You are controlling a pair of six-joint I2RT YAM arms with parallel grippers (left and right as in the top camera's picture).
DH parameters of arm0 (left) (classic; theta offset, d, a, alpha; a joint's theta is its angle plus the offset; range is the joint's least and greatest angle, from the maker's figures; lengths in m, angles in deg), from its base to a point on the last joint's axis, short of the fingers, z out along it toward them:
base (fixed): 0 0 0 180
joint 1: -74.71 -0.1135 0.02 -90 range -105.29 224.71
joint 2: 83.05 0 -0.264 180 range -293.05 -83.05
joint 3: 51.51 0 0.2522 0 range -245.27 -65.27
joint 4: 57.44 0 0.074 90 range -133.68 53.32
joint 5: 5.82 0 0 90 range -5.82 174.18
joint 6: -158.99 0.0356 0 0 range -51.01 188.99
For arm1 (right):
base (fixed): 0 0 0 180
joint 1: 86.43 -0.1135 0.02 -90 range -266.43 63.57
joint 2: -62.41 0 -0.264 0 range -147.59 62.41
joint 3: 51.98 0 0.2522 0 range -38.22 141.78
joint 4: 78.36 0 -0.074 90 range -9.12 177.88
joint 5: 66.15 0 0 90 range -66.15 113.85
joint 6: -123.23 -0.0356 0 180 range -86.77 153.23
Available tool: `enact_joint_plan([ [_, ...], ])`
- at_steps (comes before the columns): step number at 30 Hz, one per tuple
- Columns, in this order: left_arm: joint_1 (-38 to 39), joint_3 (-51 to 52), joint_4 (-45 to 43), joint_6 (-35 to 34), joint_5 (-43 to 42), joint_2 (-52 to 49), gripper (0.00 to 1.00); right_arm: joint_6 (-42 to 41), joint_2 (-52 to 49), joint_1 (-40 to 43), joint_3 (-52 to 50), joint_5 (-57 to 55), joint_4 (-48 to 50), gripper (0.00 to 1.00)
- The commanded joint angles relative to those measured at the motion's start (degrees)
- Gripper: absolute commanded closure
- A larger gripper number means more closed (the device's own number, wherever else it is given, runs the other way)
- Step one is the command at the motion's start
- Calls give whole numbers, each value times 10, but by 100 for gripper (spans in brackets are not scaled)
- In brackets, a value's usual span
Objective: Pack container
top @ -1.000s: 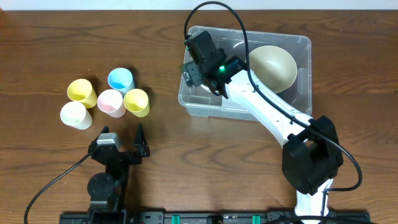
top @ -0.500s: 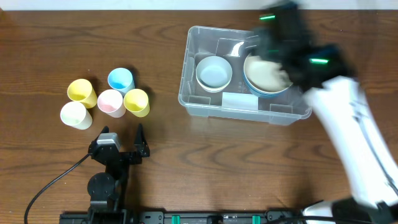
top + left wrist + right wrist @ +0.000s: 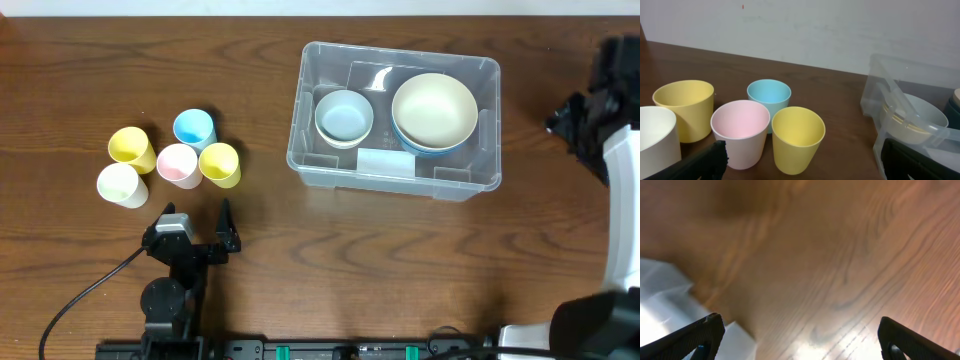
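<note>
The clear container (image 3: 400, 186) stands at the back right of the table in the overhead view. It holds a small light-blue bowl (image 3: 344, 115) on the left and a large cream bowl (image 3: 434, 108) nested in a blue one on the right. Its corner shows in the left wrist view (image 3: 879, 82). My right gripper (image 3: 585, 115) is to the right of the container, above bare table, and the right wrist view shows it open and empty (image 3: 800, 340). My left gripper (image 3: 197, 222) is open and empty, just in front of the cups (image 3: 800, 167).
Several pastel cups stand at the left: a yellow cup (image 3: 131, 148), a blue cup (image 3: 194, 128), a pink cup (image 3: 178, 164), a second yellow cup (image 3: 220, 164) and a white cup (image 3: 121, 184). A blurred pale shape (image 3: 665, 300) lies at the lower left of the right wrist view.
My right arm has swung from over the container's left part out to the far right of the table. The small bowl now shows in the container. The left arm has not moved.
</note>
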Motion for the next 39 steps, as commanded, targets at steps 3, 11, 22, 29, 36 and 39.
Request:
enact_joint_plan([
  [3, -3, 10, 22, 10, 9, 3, 2, -8, -3, 51, -86, 94, 36, 1],
  [11, -3, 10, 22, 10, 9, 3, 2, -8, -3, 57, -133, 114, 57, 1],
  [22, -3, 10, 22, 10, 9, 3, 2, -8, -3, 57, -133, 114, 83, 1],
  [29, -3, 10, 16, 10, 9, 3, 2, -8, -3, 57, -133, 114, 83, 1],
  [36, -3, 10, 15, 10, 9, 3, 2, -8, -3, 57, -133, 114, 83, 1],
  [39, -3, 10, 4, 2, 6, 3, 2, -8, -3, 57, -133, 114, 83, 1],
])
